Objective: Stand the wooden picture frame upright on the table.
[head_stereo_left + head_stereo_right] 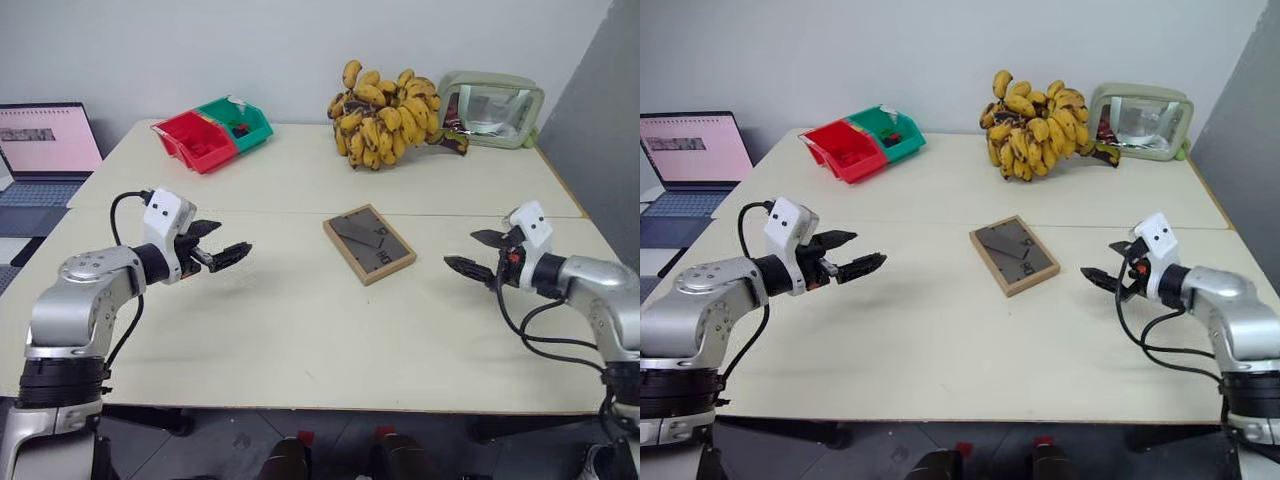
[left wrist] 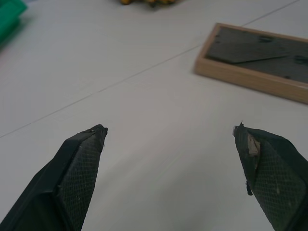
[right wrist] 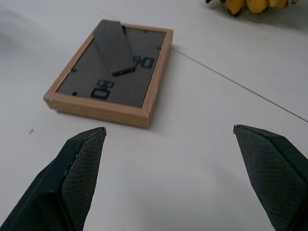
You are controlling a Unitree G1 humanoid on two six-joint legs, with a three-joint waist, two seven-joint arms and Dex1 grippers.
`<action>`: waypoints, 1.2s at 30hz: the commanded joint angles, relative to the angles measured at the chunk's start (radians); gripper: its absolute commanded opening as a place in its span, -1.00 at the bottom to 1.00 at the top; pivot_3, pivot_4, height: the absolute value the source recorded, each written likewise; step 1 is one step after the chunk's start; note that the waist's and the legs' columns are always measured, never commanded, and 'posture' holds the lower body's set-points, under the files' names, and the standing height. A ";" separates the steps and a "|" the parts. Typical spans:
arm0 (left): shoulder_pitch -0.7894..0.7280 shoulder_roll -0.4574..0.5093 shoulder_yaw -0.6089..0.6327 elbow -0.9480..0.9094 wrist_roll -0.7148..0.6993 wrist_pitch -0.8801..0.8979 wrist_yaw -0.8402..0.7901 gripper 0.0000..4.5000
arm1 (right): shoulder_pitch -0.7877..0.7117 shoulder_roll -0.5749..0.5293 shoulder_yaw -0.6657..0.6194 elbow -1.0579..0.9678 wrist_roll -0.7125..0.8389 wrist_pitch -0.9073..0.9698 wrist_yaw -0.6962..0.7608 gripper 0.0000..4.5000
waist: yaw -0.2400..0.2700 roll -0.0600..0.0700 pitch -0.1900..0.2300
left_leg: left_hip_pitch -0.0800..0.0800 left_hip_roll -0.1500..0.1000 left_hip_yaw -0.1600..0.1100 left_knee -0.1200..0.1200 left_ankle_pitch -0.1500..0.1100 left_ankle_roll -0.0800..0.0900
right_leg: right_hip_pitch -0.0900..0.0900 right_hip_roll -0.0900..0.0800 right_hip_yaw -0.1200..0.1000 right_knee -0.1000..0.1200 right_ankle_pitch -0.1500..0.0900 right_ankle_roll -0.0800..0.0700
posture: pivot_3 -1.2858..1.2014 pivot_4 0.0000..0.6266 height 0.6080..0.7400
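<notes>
The frame (image 3: 111,72) lies face down on the table (image 3: 202,144), dark back and folded stand up. The right gripper (image 3: 168,132) hovers just short of it, fingers (image 3: 77,168) spread wide, empty. Bananas (image 3: 248,6) lie beyond.

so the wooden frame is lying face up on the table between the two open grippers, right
Not quite: the wooden picture frame lies face down, not face up. The right wrist view shows its dark back panel with the folded stand on top. The rest holds: it lies flat on the table between the open left gripper and right gripper.
</notes>
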 commanded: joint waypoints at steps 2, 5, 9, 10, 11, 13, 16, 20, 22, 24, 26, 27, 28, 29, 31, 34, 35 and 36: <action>-0.047 0.026 -0.014 0.018 0.024 -0.048 -0.027 1.00 | -0.062 -0.044 0.016 0.041 -0.014 -0.037 0.076 0.99 | -0.002 0.000 0.000 | 0.000 0.000 0.000 0.000 0.000 0.000 | 0.000 0.000 0.000 0.000 0.000 0.000 | 0.03 -0.52 1.00; -0.066 0.019 -0.022 0.024 0.021 -0.041 -0.030 1.00 | -0.073 -0.041 0.026 0.066 -0.026 -0.055 0.089 0.99 | -0.003 0.000 0.000 | 0.000 0.000 0.000 0.000 0.000 0.000 | 0.000 0.000 0.000 0.000 0.000 0.000 | 0.03 -0.52 1.00; -0.074 0.017 -0.029 0.031 0.019 -0.046 -0.045 1.00 | -0.106 -0.026 0.028 0.093 -0.033 -0.062 0.078 0.99 | -0.003 0.000 0.000 | -0.001 0.000 0.000 0.000 0.000 0.000 | -0.001 0.000 0.000 0.000 0.000 0.000 | 0.03 -0.52 1.00; -0.075 0.013 -0.027 0.034 0.016 -0.047 -0.046 1.00 | -0.113 -0.023 0.033 0.098 -0.042 -0.070 0.074 0.99 | -0.004 0.000 0.000 | -0.001 0.000 0.000 0.000 0.000 0.000 | -0.001 0.000 0.001 0.000 0.000 0.000 | 0.03 -0.52 1.00; -0.079 0.004 -0.020 0.037 0.009 -0.043 -0.042 1.00 | -0.119 -0.020 0.039 0.106 -0.053 -0.075 0.068 0.99 | -0.005 0.000 0.000 | -0.001 0.000 0.000 0.000 0.000 0.000 | -0.001 0.000 0.001 0.000 0.000 0.000 | 0.03 -0.52 1.00; -0.087 -0.015 -0.012 0.047 0.008 -0.049 -0.024 1.00 | -0.127 -0.008 0.042 0.120 -0.060 -0.085 0.064 0.99 | -0.004 0.000 0.000 | -0.001 0.001 0.000 0.000 0.000 0.000 | -0.001 0.000 0.000 0.000 0.000 0.000 | 0.03 -0.52 1.00; -0.095 -0.046 -0.016 0.061 0.020 -0.070 -0.001 0.82 | -0.165 0.027 0.047 0.177 -0.097 -0.110 0.012 0.83 | -0.004 0.000 0.000 | -0.001 0.001 0.000 0.000 0.000 0.000 | 0.000 0.000 0.000 0.000 0.000 0.000 | 0.03 -0.52 1.00; -0.145 -0.122 -0.073 0.143 0.095 -0.134 0.076 0.39 | -0.263 0.090 0.094 0.318 -0.179 -0.209 -0.049 0.45 | -0.005 0.000 0.000 | -0.001 0.000 0.000 0.000 0.000 0.000 | -0.001 0.000 0.001 0.001 0.000 0.000 | 0.03 -0.52 1.00; -0.196 -0.175 -0.106 0.228 0.161 -0.186 0.156 0.20 | -0.323 0.134 0.111 0.414 -0.213 -0.266 -0.082 0.25 | -0.004 0.000 0.000 | 0.000 -0.001 0.001 0.000 0.000 0.000 | -0.001 0.000 0.001 0.001 0.000 0.000 | 0.03 -0.52 1.00; -0.247 -0.229 -0.153 0.319 0.216 -0.240 0.187 -0.02 | -0.393 0.192 0.135 0.544 -0.258 -0.355 -0.120 0.01 | -0.005 0.000 0.000 | 0.000 -0.001 0.001 0.001 0.000 0.000 | -0.001 0.000 0.001 0.001 0.000 0.000 | 0.03 -0.52 1.00; -0.297 -0.274 -0.190 0.429 0.273 -0.300 0.225 -0.17 | -0.459 0.246 0.138 0.672 -0.280 -0.423 -0.149 -0.20 | -0.006 0.000 0.000 | 0.000 -0.001 0.001 0.001 0.000 0.000 | -0.001 0.000 0.001 0.001 0.001 0.000 | 0.03 -0.52 1.00; -0.325 -0.301 -0.206 0.501 0.301 -0.325 0.255 -0.32 | -0.497 0.273 0.142 0.752 -0.301 -0.464 -0.181 -0.34 | -0.006 0.000 0.000 | -0.001 -0.001 0.001 0.001 0.000 0.000 | -0.001 0.000 0.001 0.001 0.001 0.000 | 0.03 -0.52 1.00; -0.347 -0.324 -0.217 0.557 0.321 -0.347 0.274 -0.34 | -0.526 0.294 0.146 0.818 -0.318 -0.499 -0.206 -0.37 | -0.006 0.000 0.000 | -0.001 -0.001 0.001 0.001 0.000 0.000 | -0.002 0.000 0.001 0.001 0.001 0.000 | 0.03 -0.52 1.00; -0.362 -0.338 -0.223 0.596 0.332 -0.364 0.283 -0.45 | -0.547 0.307 0.149 0.867 -0.331 -0.528 -0.221 -0.52 | -0.007 0.000 0.000 | -0.002 -0.001 0.001 0.001 0.000 0.000 | -0.003 0.000 0.001 0.001 0.001 0.000 | 0.03 -0.52 1.00; -0.419 -0.401 -0.226 0.722 0.349 -0.411 0.317 -0.65 | -0.596 0.351 0.163 0.999 -0.371 -0.592 -0.286 -0.73 | -0.010 0.000 0.000 | -0.004 -0.001 0.001 0.000 0.000 0.000 | -0.005 -0.001 0.001 0.001 0.001 0.000 | 0.03 -0.52 1.00; -0.492 -0.489 -0.224 0.862 0.362 -0.457 0.353 -0.92 | -0.628 0.399 0.212 1.138 -0.454 -0.666 -0.356 -1.00 | -0.010 0.000 0.000 | -0.008 -0.001 0.001 0.001 0.000 -0.001 | -0.009 -0.002 0.000 0.001 0.001 0.000 | 0.03 -0.52 1.00; -0.510 -0.512 -0.225 0.899 0.368 -0.470 0.358 -0.99 | -0.632 0.412 0.221 1.167 -0.470 -0.680 -0.365 -1.00 | -0.009 0.000 0.000 | -0.009 -0.001 0.001 0.001 0.001 -0.001 | -0.009 -0.003 0.000 0.001 0.001 0.000 | 0.03 -0.52 1.00; -0.525 -0.529 -0.227 0.932 0.377 -0.484 0.362 -0.99 | -0.636 0.425 0.224 1.191 -0.481 -0.691 -0.374 -1.00 | -0.009 0.000 0.000 | -0.010 -0.002 0.001 0.001 0.001 -0.001 | -0.009 -0.003 0.000 0.001 0.001 0.000 | 0.03 -0.52 1.00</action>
